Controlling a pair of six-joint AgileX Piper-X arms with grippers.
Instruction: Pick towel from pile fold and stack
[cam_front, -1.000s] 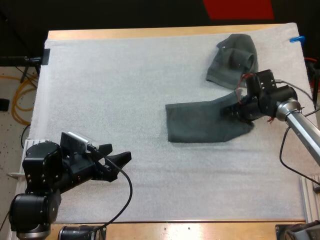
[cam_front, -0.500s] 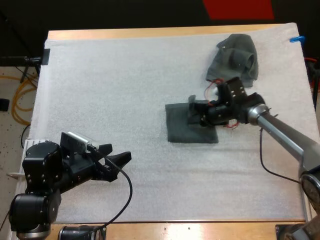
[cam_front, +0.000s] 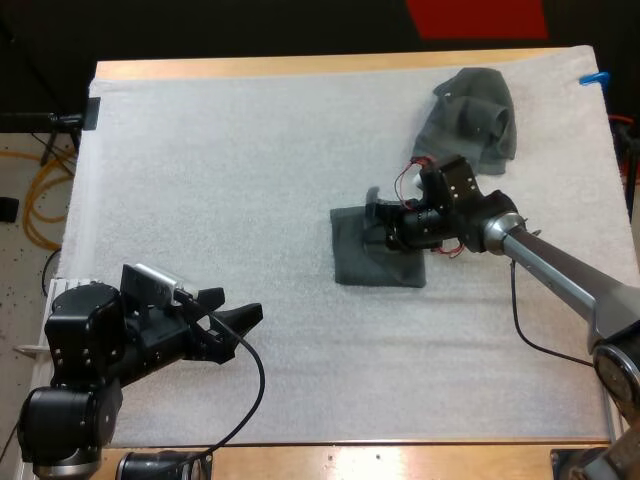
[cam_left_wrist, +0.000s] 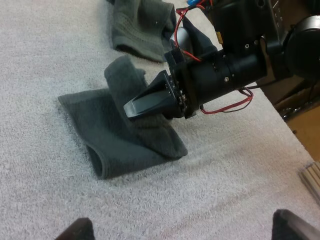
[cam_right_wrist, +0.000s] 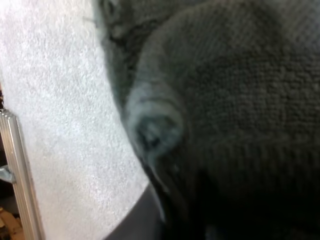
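High view: far, above mat (cam_front: 250, 150) near edge, facing forward-down, covers whole mat. Left wrist: high over near-left corner, facing folded towel (cam_left_wrist: 115, 145), shared with high view. Right wrist: pressed close on same towel.

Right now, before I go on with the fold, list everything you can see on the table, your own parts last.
folded towel: one, dark grey-green, right of the mat's middle, one flap raised.
crumpled towel: one, dark grey-green, far right corner of the mat.
white mat: one, white, covering the table.
wooden table: one, light wood, bare along the far and near edges.
right gripper: one, black, shut on the folded towel's raised flap.
left gripper: one, black, open, over bare mat at the near left.
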